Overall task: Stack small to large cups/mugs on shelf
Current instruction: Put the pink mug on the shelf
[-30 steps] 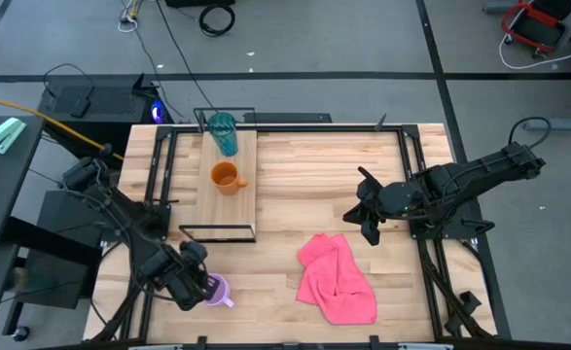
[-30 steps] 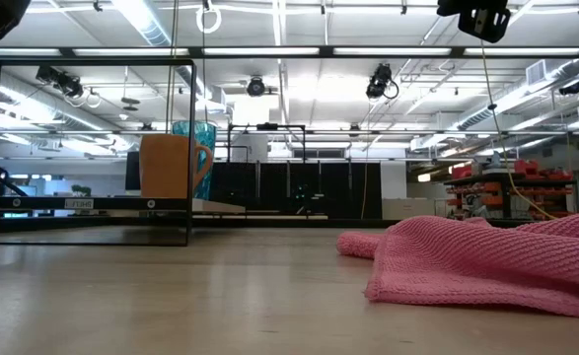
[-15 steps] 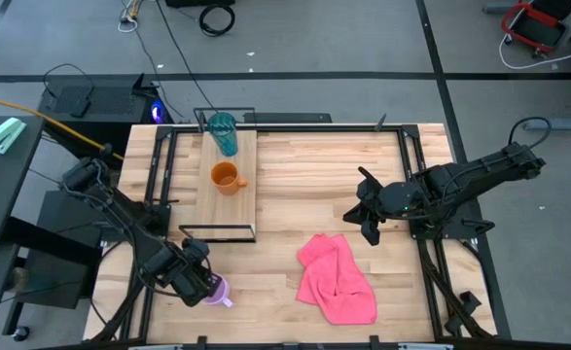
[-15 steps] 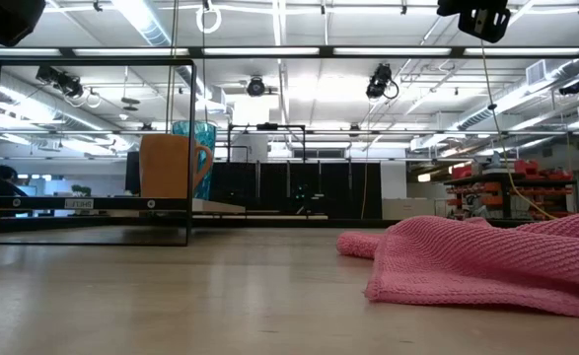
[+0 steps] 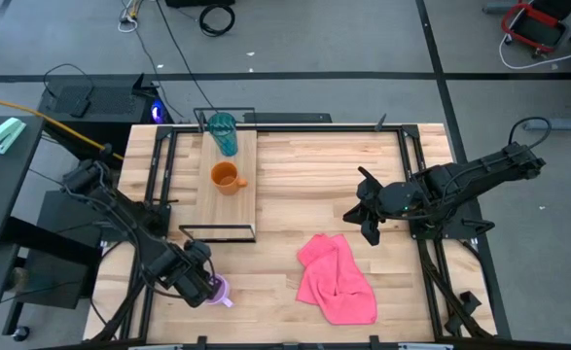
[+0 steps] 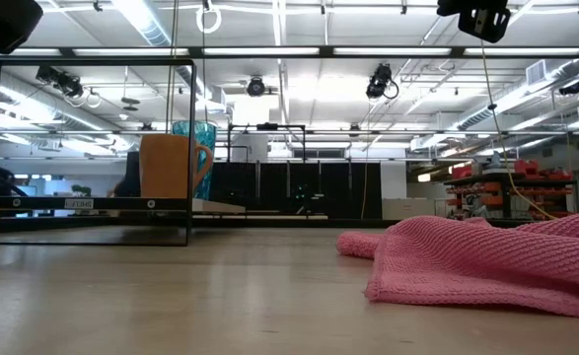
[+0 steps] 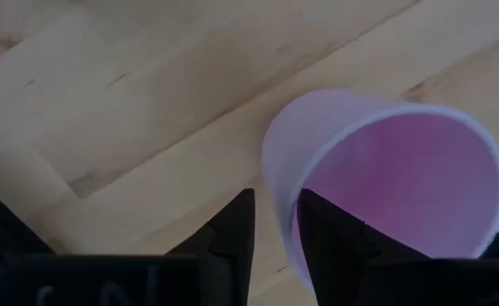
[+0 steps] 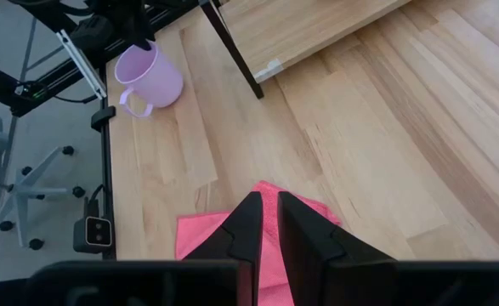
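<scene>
**Left gripper takes the lilac mug by its rim**

The left gripper [image 5: 200, 283] is at the near-left corner of the desk [image 5: 304, 160], on the lilac mug [image 5: 216, 290]. In the left wrist view its fingers [image 7: 232, 229] are narrow and stand on both sides of the mug wall [image 7: 283, 183]: one outside, one inside the mouth. I judge that they pinch the rim, though the contact itself is not fully visible. This grip suits a cup with a wide mouth, because the wall is thin and the handle stays free.

The mug stands upright on the desk, well apart from the shelf [image 5: 238, 199]. It looks empty inside.

On the shelf the teal tumbler [image 5: 224, 131] stands at the far end and the orange mug [image 5: 226, 177] near the middle. The near end is bare, so I think this place is left for the smallest one, to make a row from small to large. What the tumbler and orange mug hold I cannot tell.

The right gripper [image 5: 370, 230] waits over the right part of the desk, beside the pink cloth [image 5: 339, 282], with its fingers [image 8: 247, 223] nearly closed on nothing.
</scene>
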Controlling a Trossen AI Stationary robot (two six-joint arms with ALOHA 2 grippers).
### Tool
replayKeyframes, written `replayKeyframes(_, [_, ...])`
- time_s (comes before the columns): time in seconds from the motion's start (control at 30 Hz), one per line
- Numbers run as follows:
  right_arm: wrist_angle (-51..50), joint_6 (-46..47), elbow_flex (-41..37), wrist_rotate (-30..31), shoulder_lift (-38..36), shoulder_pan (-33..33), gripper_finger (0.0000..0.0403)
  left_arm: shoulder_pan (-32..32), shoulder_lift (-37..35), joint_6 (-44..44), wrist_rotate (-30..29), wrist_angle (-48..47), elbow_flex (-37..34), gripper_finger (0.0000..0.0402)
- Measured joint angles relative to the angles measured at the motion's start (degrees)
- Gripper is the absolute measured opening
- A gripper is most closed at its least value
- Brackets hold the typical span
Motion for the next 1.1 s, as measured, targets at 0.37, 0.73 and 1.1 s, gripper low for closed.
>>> replayKeyframes(0.37, [0.0, 0.0, 0.0, 0.0, 0.0, 0.0, 0.0046, 0.8, 0.6, -0.1, 0.0, 0.1, 0.0, 0.0048])
replayKeyframes(0.73, [0.0, -0.3, 0.0, 0.0, 0.0, 0.0, 0.0046, 0.8, 0.6, 1.8, -0.2, 5.4, 0.4, 0.0019])
replayKeyframes(1.1, [0.0, -1.5, 0.0, 0.0, 0.0, 0.0, 0.0046, 2.2, -2.8, 11.3, -0.9, 11.0, 11.4, 0.0012])
